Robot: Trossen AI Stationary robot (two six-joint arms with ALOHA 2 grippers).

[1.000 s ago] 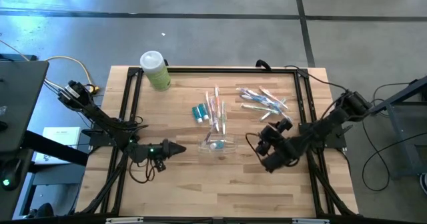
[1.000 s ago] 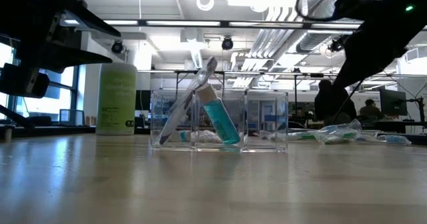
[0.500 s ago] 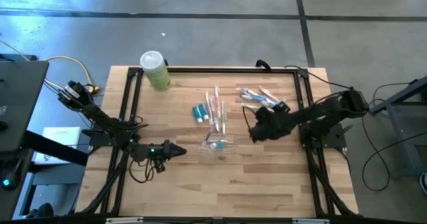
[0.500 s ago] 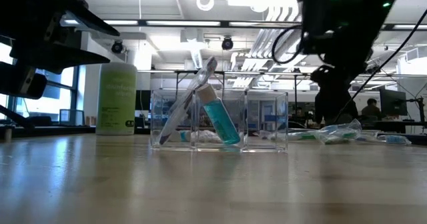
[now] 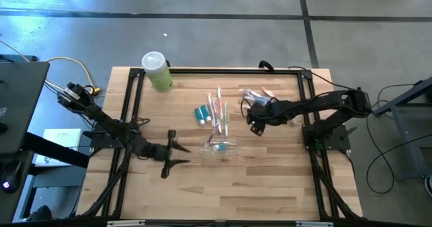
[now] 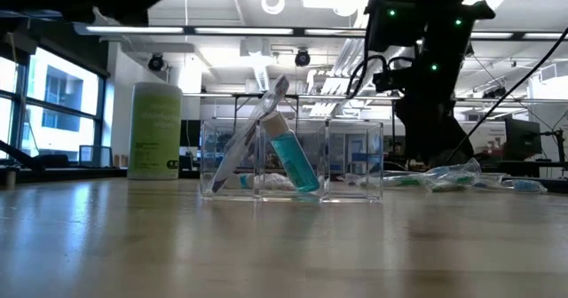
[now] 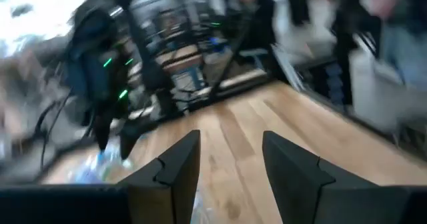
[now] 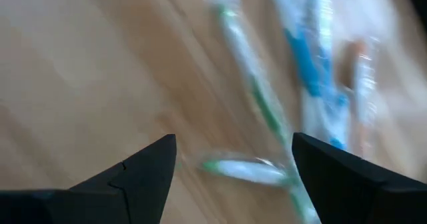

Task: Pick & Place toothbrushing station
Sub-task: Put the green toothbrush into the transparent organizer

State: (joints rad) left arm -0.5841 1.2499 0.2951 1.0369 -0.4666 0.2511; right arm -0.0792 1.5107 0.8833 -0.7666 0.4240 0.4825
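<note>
A clear organizer (image 5: 223, 146) stands mid-table; in the low view (image 6: 355, 160) a teal tube (image 6: 293, 160) and a toothbrush (image 6: 248, 138) show tilted at its walls. Wrapped toothbrushes (image 5: 268, 100) lie in a pile at the far right, more (image 5: 219, 112) lie by a teal tube (image 5: 201, 114). My right gripper (image 5: 253, 122) is open and empty beside that pile; its wrist view (image 8: 233, 177) looks down on green and blue wrapped brushes (image 8: 250, 94). My left gripper (image 5: 169, 154) is open and empty, left of the organizer (image 7: 230, 164).
A green bottle with a white cap (image 5: 156, 71) stands at the far left corner (image 6: 155, 129). A black frame (image 5: 128, 112) runs along the table's left, far and right sides. Bare wood lies along the near edge (image 5: 223, 193).
My right gripper has swung from the near right toward the far side and left, ending beside the pile of wrapped toothbrushes. My left gripper has turned and risen, staying left of the organizer. The organizer and brushes have kept still.
</note>
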